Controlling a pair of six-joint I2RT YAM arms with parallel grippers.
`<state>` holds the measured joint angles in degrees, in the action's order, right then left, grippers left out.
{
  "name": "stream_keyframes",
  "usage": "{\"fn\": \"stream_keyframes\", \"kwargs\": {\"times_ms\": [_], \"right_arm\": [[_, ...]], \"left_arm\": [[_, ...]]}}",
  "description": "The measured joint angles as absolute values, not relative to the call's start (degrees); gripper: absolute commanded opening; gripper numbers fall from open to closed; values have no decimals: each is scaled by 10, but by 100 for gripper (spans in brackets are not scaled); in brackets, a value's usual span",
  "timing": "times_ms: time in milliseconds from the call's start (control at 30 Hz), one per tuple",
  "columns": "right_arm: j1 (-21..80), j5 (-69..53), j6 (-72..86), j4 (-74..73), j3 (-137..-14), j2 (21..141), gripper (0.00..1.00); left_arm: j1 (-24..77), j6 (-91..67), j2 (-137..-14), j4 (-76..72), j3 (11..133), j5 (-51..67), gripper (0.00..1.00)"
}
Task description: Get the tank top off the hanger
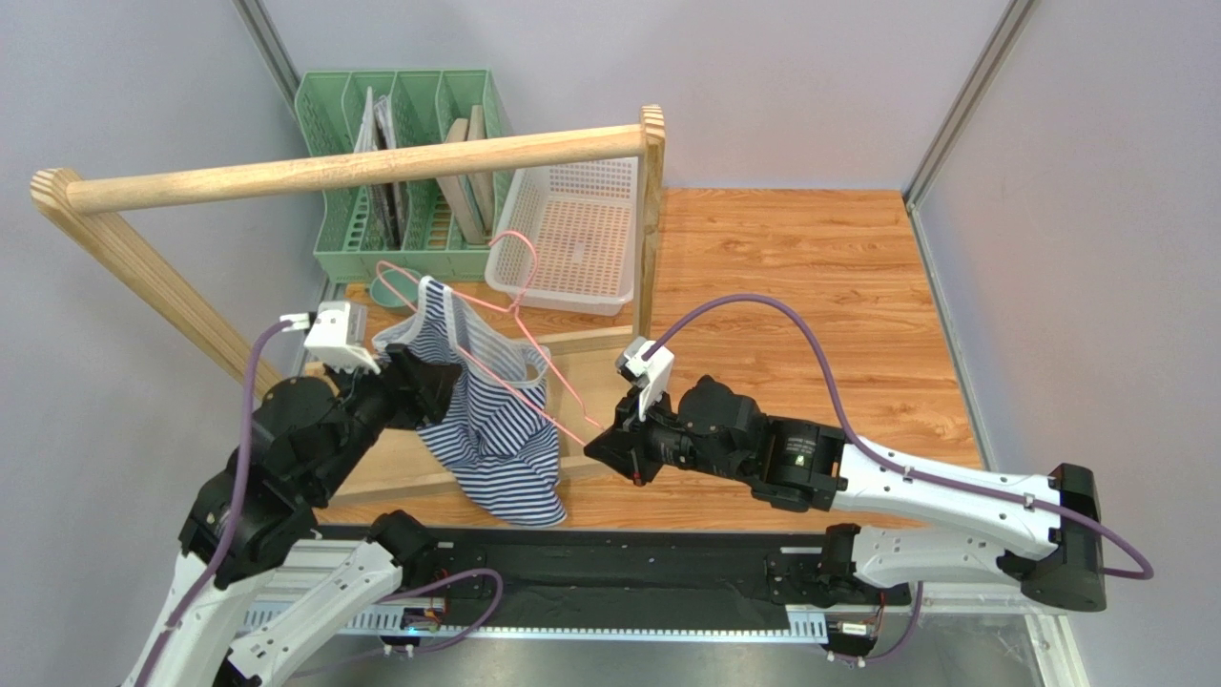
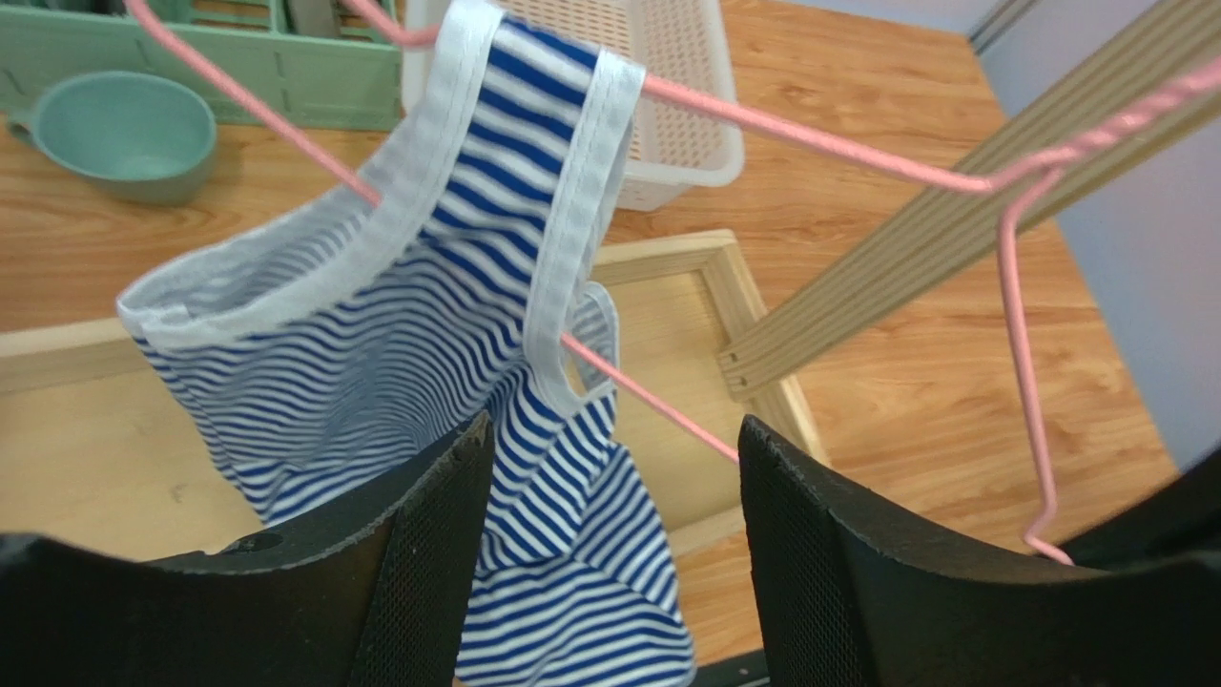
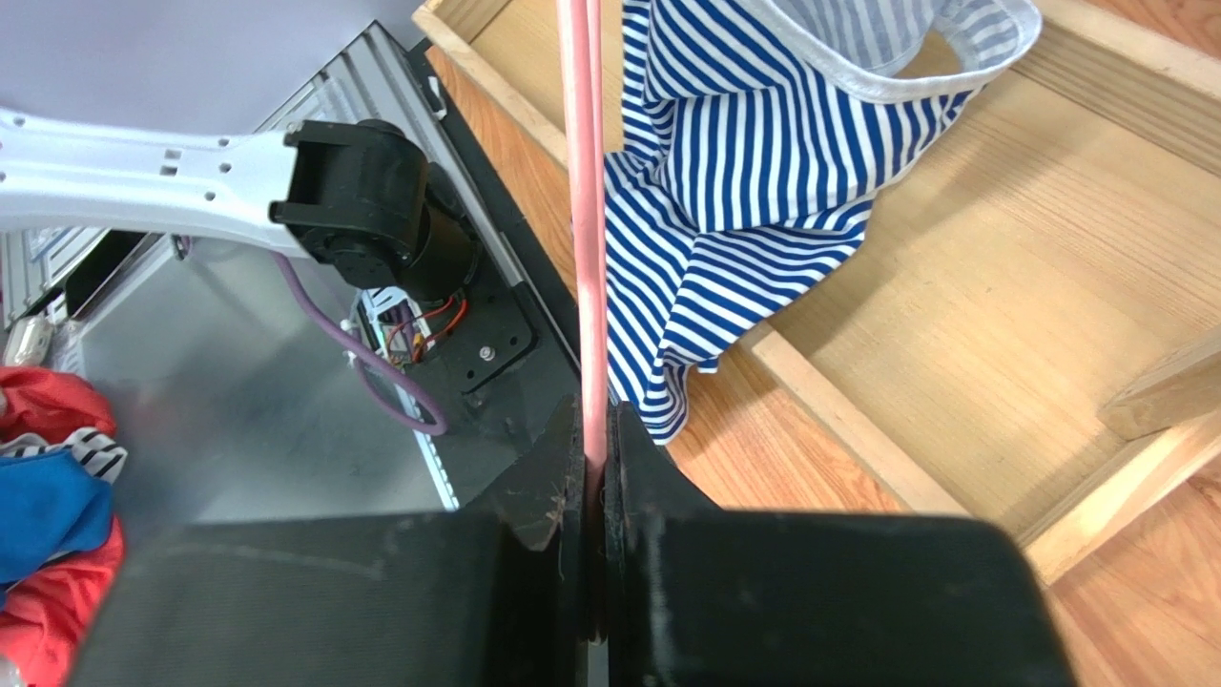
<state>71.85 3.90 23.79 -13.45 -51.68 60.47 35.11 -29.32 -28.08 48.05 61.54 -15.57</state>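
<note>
The striped tank top (image 1: 502, 444) hangs by one strap from the pink hanger (image 1: 566, 415), its body drooping over the wooden tray's near edge. My left gripper (image 1: 416, 375) is at the top's left side. In the left wrist view this gripper (image 2: 616, 480) is open; the tank top (image 2: 416, 372) sags between the fingers (image 2: 430, 573), against the left one, and the hanger (image 2: 803, 133) crosses above. My right gripper (image 1: 602, 441) holds the hanger's lower right end. In the right wrist view it (image 3: 594, 458) is shut on the hanger wire (image 3: 581, 215), beside the tank top (image 3: 745, 158).
A wooden rail (image 1: 358, 165) on slanted legs spans the back. Behind it stand a green rack (image 1: 333, 244) and a white basket (image 1: 573, 236). A shallow wooden tray (image 1: 602, 358) lies under the hanger. A teal cup (image 2: 122, 129) sits near the rack. Several clothes (image 3: 50, 487) lie off the table.
</note>
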Motion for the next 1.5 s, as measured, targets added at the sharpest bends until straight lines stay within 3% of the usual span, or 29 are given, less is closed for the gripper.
{"fn": "stream_keyframes", "kwargs": {"times_ms": [233,633,833,967,1100,1167,1200,1500], "right_arm": [[719,20,242,-135,-514,604,0],[719,10,242,-135,-514,587,0],[719,-8,242,-135,-505,587,0],[719,-16,242,-135,-504,585,0],[718,-22,242,-135,-496,571,0],[718,-26,242,-139,-493,562,0],[718,-27,242,-140,-491,559,0],[718,12,207,-284,-502,506,0]], "left_arm": [[351,-227,-380,480,652,-188,63],[351,-216,-411,464,654,-245,54],[351,-221,-423,454,654,-266,44],[351,-225,-425,448,654,-278,28],[351,-229,-425,447,654,-288,17],[351,-231,-426,447,654,-291,3],[351,-232,-426,447,654,-291,0],[351,-240,-428,457,654,-310,0]]}}
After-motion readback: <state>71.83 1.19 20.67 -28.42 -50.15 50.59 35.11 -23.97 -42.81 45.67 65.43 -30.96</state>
